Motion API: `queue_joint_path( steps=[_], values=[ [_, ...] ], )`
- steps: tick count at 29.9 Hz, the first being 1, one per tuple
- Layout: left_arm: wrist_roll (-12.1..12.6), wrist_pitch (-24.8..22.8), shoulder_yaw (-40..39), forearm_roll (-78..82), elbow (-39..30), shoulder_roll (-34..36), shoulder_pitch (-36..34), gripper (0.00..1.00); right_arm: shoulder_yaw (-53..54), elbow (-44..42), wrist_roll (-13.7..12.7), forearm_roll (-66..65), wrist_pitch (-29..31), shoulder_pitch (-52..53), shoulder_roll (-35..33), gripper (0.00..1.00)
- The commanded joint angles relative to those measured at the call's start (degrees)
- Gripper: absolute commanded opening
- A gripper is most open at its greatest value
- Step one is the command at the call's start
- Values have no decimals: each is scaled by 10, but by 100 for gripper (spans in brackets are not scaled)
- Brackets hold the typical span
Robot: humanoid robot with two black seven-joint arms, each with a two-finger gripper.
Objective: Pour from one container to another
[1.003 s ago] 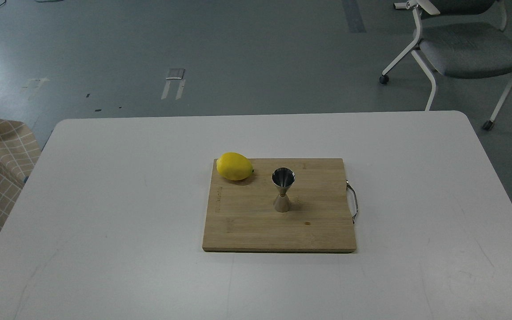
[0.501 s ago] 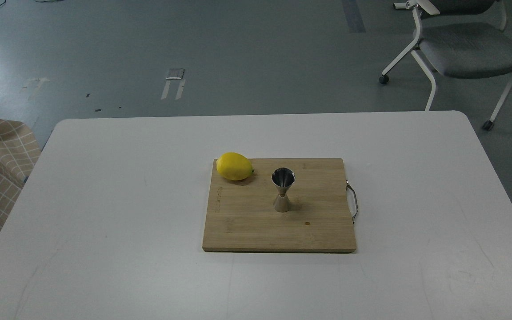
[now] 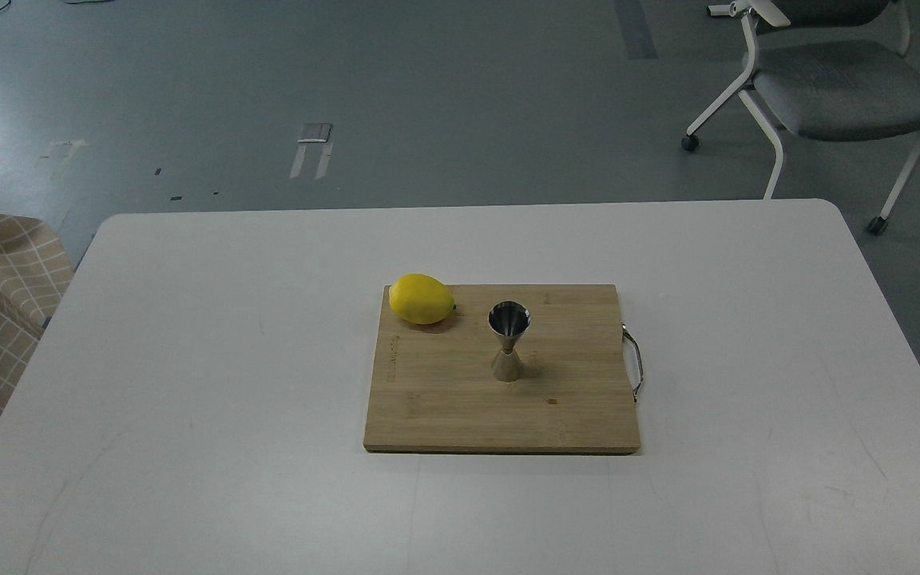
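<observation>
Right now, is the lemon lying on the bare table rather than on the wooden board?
No. The lemon rests on the far left corner of the wooden cutting board, left of the upright steel jigger.

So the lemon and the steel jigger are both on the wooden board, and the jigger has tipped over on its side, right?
Not quite. The jigger has not tipped over: in the head view it stands upright on its lower cone, open mouth up. The rest holds: it and the lemon are both on the wooden board.
</observation>
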Motion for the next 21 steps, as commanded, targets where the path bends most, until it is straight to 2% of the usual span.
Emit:
queue_joint_path(
  steps=[1, 9, 12, 15, 19, 21],
  values=[
    [1, -1, 0, 0, 0, 0, 1, 98, 1, -2, 0, -1, -1, 0, 0, 100],
    [1, 0, 0, 0, 0, 0, 1, 98, 1, -1, 0, -1, -1, -3, 0, 100],
    [1, 2, 24, 1, 1, 0, 0, 98, 2, -1, 0, -1, -1, -3, 0, 100],
    [1, 2, 94, 1, 2, 0, 0, 98, 3, -2, 0, -1, -3, -3, 0, 100],
    [1, 2, 228, -1, 2, 0, 0, 98, 3, -2, -4, 1, -5, -4, 0, 100],
    [2, 2, 249, -1, 3, 0, 0, 98, 3, -2, -4, 2, -5, -4, 0, 100]
  ],
)
